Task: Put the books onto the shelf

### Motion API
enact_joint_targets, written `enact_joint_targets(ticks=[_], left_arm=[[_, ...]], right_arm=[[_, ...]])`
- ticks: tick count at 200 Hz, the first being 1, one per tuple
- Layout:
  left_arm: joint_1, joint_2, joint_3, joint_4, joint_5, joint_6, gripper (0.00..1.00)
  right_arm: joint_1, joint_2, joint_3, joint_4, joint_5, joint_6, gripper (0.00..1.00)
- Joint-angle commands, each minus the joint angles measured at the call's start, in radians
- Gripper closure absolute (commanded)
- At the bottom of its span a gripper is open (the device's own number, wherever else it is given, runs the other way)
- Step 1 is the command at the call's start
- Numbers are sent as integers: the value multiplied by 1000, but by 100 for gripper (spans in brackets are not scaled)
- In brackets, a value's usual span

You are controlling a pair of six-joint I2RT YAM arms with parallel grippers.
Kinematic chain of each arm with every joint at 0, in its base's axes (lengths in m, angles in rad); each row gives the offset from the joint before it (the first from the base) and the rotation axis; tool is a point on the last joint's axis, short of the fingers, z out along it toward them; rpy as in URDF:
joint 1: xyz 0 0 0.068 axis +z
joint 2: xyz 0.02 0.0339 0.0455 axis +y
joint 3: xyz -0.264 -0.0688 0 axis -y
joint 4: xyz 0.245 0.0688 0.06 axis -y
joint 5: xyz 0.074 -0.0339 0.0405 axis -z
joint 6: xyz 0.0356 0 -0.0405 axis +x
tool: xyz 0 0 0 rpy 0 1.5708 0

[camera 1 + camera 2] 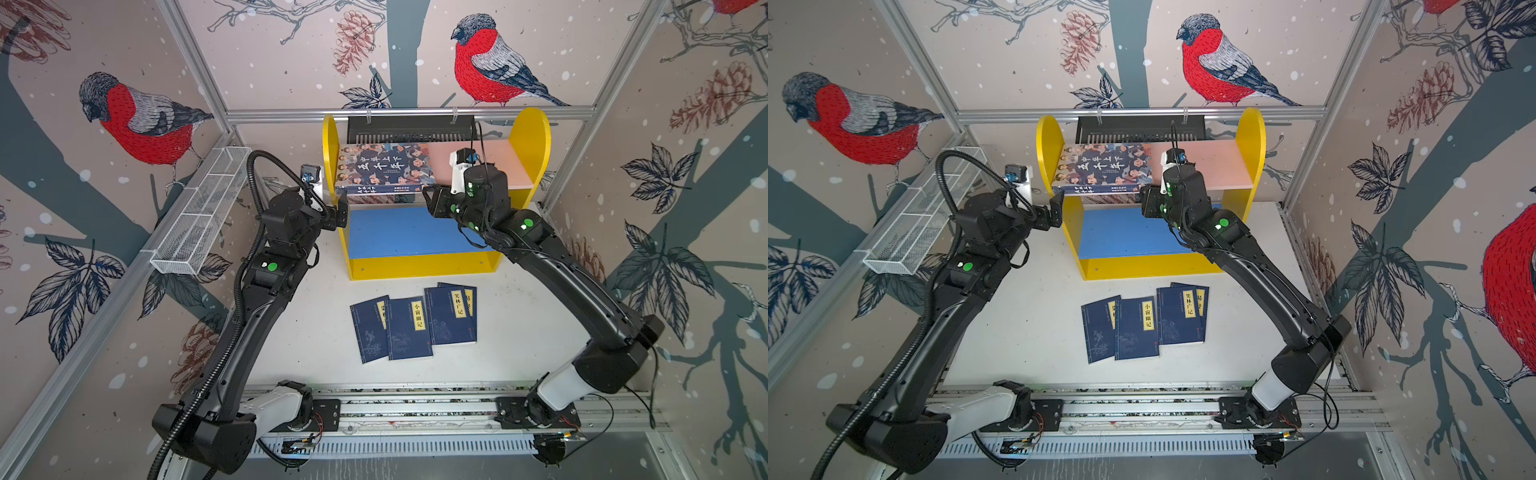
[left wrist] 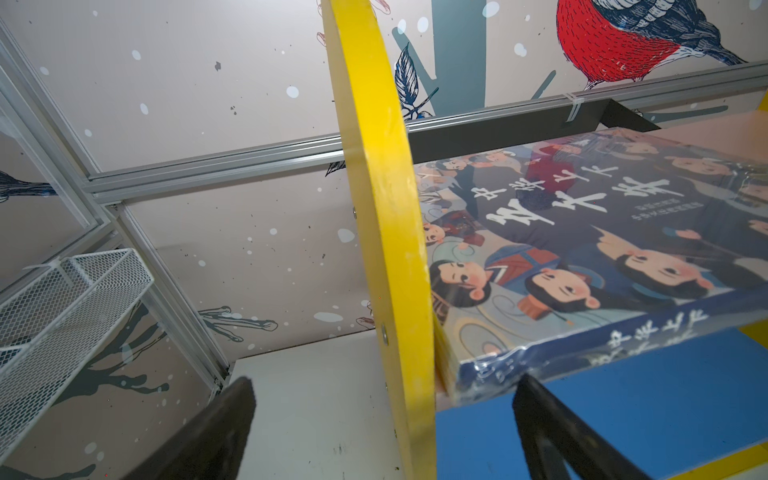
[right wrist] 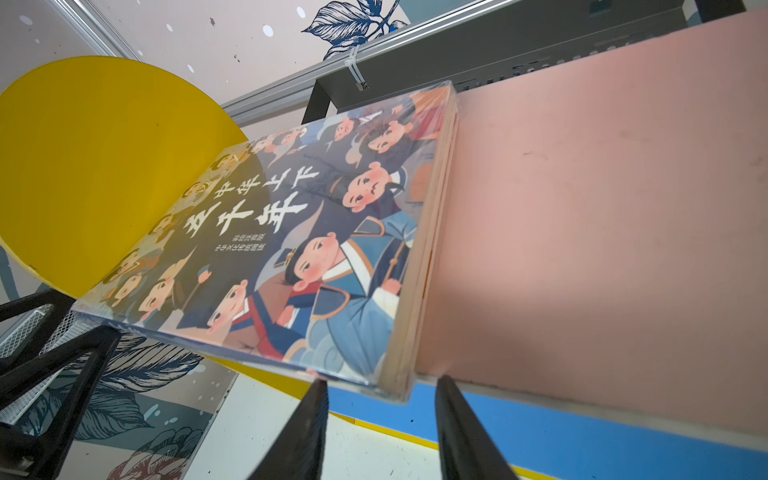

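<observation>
The shelf (image 1: 530, 137) stands at the back, with a pink upper board (image 1: 478, 162) and a blue lower board (image 1: 399, 230). A large illustrated book (image 1: 384, 166) (image 3: 291, 232) lies flat on the left half of the pink board. My right gripper (image 1: 430, 199) (image 3: 382, 384) is open at that book's front right corner, with nothing between its fingers. My left gripper (image 1: 338, 212) (image 2: 384, 380) is wide open, and its fingers straddle the shelf's yellow left panel (image 2: 386, 232). Several thin navy books (image 1: 409, 328) lie overlapping on the table in front of the shelf.
A white wire mesh tray (image 1: 199, 216) hangs on the left wall beside my left arm. A black slotted basket (image 1: 409, 129) hangs behind the shelf. The arm bases sit on a rail (image 1: 415, 409) along the front edge.
</observation>
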Motion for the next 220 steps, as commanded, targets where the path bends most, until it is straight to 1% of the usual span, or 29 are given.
enact_joint_targets(ticks=[1, 52, 80, 125, 163, 172, 186, 206, 220], left_arm=[[2, 3, 10, 67, -20, 13, 3], [1, 23, 25, 78, -26, 13, 3], [1, 23, 27, 70, -16, 7, 3], [2, -46, -4, 12, 28, -11, 3], [2, -107, 6, -98, -7, -22, 3], [3, -120, 9, -114, -21, -22, 3], [3, -128, 25, -142, -39, -22, 3], [3, -131, 66, -178, -57, -27, 3], [3, -136, 95, -197, -60, -31, 3]], right_arm=[[0, 12, 6, 21, 20, -8, 56], [-2, 17, 10, 18, 22, -9, 54], [-3, 15, 10, 13, 23, -11, 51], [-10, 3, 18, -2, 34, -19, 48], [-12, -41, 3, 8, 34, -10, 43], [-20, -49, 5, 15, 20, -6, 41], [-47, -48, 25, 16, -34, 9, 41], [-89, -24, 68, 17, -120, 36, 40], [-112, 0, 106, 10, -160, 50, 40]])
